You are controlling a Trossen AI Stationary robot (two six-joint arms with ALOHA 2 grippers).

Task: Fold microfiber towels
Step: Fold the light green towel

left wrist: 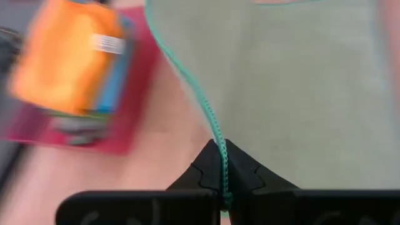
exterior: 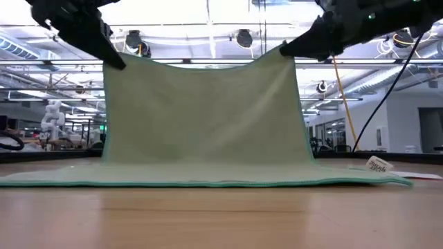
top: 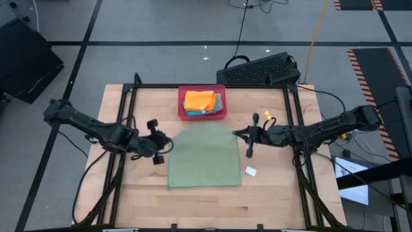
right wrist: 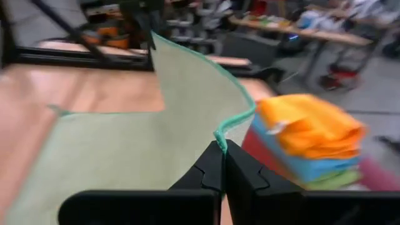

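A pale green microfiber towel point(top: 205, 156) lies spread on the wooden surface point(top: 148, 193), just in front of a pink-red tray point(top: 182, 103) that sits at the far edge. Two dark robot arms reach in from either side. The left end effector point(top: 162, 146) is clamped on the towel's far left corner, and the right end effector point(top: 239, 134) is clamped on the far right corner; each wrist view shows the teal stitched hem pinched between closed fingers. In the low view, the far half of the towel hangs up like a curtain between the two arms, sagging a little in the middle, while the near half rests flat on the surface with its front hem lying straight. A small white label point(exterior: 377, 164) sticks out near the right front corner. The tray holds a stack of folded towels point(top: 201, 103), orange on top, with blue and green layers visible beneath it. As a judgement, the task looks well under way: the stack in the tray appears to be finished work, and this green towel is at its first fold, lifted but not yet laid over. Bringing the raised edge forward onto the near edge, any further folds, and moving the towel to the tray seem to remain. No other unfolded towels are visible.
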